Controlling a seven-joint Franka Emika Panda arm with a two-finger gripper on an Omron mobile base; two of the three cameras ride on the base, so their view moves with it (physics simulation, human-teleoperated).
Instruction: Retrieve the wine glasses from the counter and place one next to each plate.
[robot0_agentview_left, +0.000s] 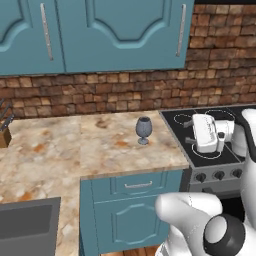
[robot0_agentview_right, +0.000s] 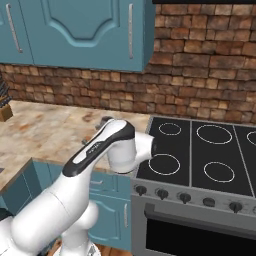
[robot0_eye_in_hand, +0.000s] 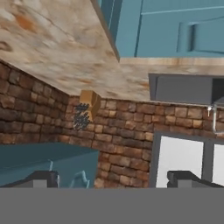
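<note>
Pincer (robot0_eye_in_hand: 113, 178) is spread wide and holds nothing; in the hand view it looks upside down along the counter (robot0_agentview_left: 60, 150) toward the knife block (robot0_eye_in_hand: 89, 105) and sink (robot0_eye_in_hand: 183, 89). The hand hovers over the stove (robot0_agentview_left: 200, 122), just off the counter's right edge. One wine glass (robot0_agentview_left: 143, 129) stands upright near that edge. Step looks like the reach for the first glass. You'll need to turn the hand toward the bowl, then close in.

A wine glass (robot0_agentview_left: 143, 129) is standing upright on the counter (robot0_agentview_left: 60, 150) just left of the stove (robot0_agentview_left: 207, 145), with a knife block (robot0_agentview_left: 5, 131) sitting far left against the brick wall (robot0_agentview_left: 100, 95).
</note>
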